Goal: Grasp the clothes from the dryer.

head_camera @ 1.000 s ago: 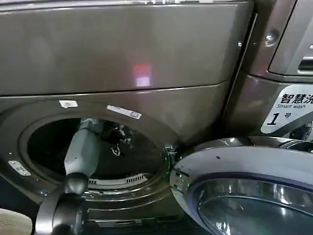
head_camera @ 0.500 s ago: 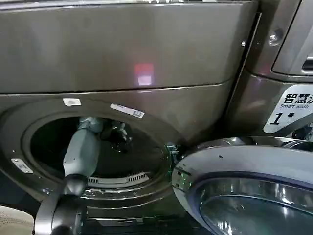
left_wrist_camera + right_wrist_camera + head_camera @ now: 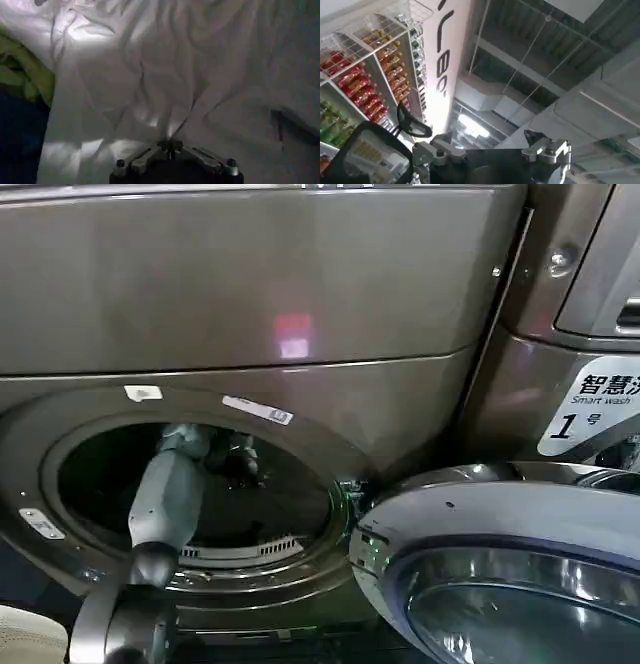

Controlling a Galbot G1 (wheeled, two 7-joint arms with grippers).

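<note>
The dryer (image 3: 300,304) stands in front of me with its round opening (image 3: 60,514) bare. My left arm (image 3: 165,494) reaches through it into the dark drum. My left gripper (image 3: 235,456) is deep inside. In the left wrist view, crumpled white clothes (image 3: 165,65) cover the drum. The left gripper (image 3: 170,146) is shut, its fingertips meeting on a fold of the white cloth. A green garment (image 3: 22,75) lies beside the white one. My right gripper (image 3: 479,142) is outside the dryer, pointing up at the ceiling, open and holding nothing.
The dryer's round glass door (image 3: 500,574) hangs open at the right, close to the opening. A second machine (image 3: 590,404) marked "1" stands at the right. A pale woven basket (image 3: 28,636) shows at the lower left corner. Shelves of bottles (image 3: 365,75) appear in the right wrist view.
The left gripper has moved slightly deeper and higher inside the drum. The head view has wobbled a little. The door has not moved.
</note>
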